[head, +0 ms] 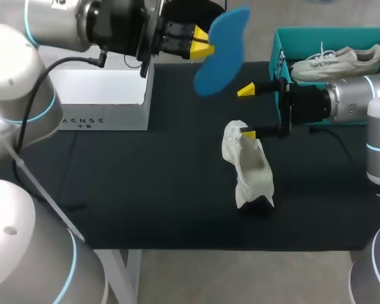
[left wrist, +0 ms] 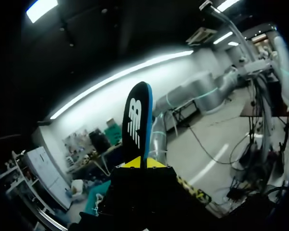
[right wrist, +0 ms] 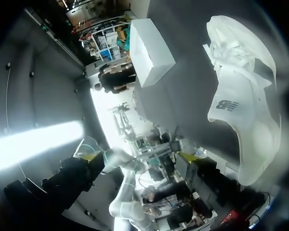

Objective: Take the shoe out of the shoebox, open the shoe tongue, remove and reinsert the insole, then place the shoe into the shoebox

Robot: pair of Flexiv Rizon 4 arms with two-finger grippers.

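On the black table (head: 145, 190), the teal shoebox (head: 278, 47) stood at two o'clock from the white shoe (head: 250, 168), which lay slumped and open-mouthed. The blue insole (head: 221, 50), black on one face, hung at eleven o'clock from the shoe, pinched by the left gripper (head: 201, 45). The right gripper (head: 247, 112) gaped wide, one fingertip high above the shoe.

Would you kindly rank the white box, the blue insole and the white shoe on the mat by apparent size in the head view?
1. white box: clearly largest.
2 and 3. white shoe and blue insole: about alike. The insole is held up in the left gripper, nearer the camera, so I leave them unranked.
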